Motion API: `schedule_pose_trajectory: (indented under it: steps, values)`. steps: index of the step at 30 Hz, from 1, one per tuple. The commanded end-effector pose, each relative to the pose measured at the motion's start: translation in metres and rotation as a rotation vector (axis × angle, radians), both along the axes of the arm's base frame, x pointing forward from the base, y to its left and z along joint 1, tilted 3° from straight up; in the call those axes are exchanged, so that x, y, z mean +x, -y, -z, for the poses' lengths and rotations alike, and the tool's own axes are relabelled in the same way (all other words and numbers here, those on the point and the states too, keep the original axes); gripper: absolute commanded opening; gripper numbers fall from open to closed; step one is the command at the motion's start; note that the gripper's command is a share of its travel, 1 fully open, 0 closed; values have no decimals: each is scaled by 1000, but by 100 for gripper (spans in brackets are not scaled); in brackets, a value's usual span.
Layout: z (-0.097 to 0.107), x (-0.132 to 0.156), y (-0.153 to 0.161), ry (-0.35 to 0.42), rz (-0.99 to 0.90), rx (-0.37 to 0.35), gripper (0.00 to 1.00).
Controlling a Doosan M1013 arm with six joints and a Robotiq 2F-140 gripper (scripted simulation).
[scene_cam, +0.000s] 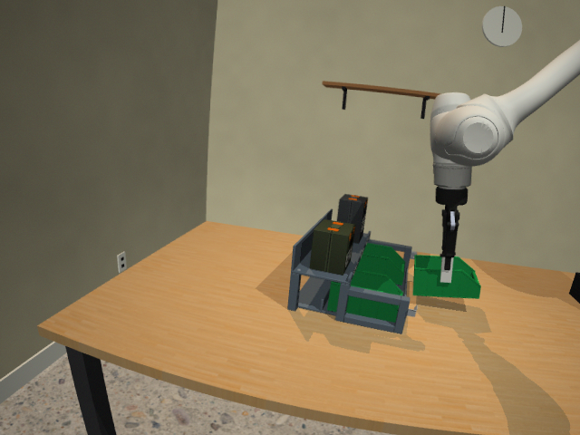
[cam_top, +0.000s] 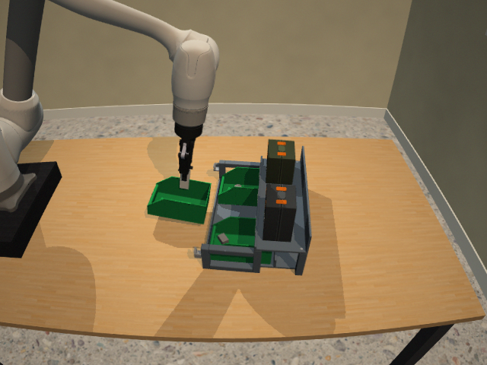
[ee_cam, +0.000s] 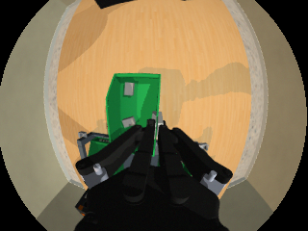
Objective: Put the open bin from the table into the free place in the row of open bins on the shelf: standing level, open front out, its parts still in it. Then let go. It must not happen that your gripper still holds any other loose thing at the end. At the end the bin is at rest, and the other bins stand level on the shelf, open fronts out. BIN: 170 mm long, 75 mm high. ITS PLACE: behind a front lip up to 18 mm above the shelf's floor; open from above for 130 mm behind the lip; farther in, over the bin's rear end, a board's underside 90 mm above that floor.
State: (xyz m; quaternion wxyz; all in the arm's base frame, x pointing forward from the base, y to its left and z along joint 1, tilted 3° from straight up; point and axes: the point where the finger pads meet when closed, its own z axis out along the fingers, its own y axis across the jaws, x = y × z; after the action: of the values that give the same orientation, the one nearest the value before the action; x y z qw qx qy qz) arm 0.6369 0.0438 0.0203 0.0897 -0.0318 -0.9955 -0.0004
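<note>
Seen from the top view, the arm (cam_top: 193, 78) (scene_cam: 461, 123) reaches in from the left, its wrist pointing almost straight down; the gripper (cam_top: 184, 182) (scene_cam: 446, 273) (ee_cam: 156, 116), fingers narrow, pinches the green bin's (cam_top: 176, 210) (scene_cam: 425, 281) (ee_cam: 142, 93) far side wall, left of the shelf (cam_top: 232, 250) (scene_cam: 374, 295) (ee_cam: 82, 145).

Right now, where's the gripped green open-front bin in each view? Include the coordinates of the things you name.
Top: green open-front bin (cam_top: 183, 211) (scene_cam: 464, 282) (ee_cam: 142, 98) left of centre.
Exterior: right side, below mid-height.
Wrist: just left of centre, partly behind the fingers.
Shared landmark: black two-finger gripper (cam_top: 183, 183) (scene_cam: 446, 275) (ee_cam: 156, 116), clamped on its side wall.
</note>
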Motion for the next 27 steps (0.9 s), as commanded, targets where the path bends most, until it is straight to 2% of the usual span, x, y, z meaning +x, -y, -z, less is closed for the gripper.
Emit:
schedule_pose_trajectory:
  steps: [1, 17, 27]
  values:
    - [-2, 3, 2, -33, -1, 5, 0]
    - [-6, 9, 2, -128, -1, 9, 0]
    - [-7, 11, 2, -152, -1, 10, 0]
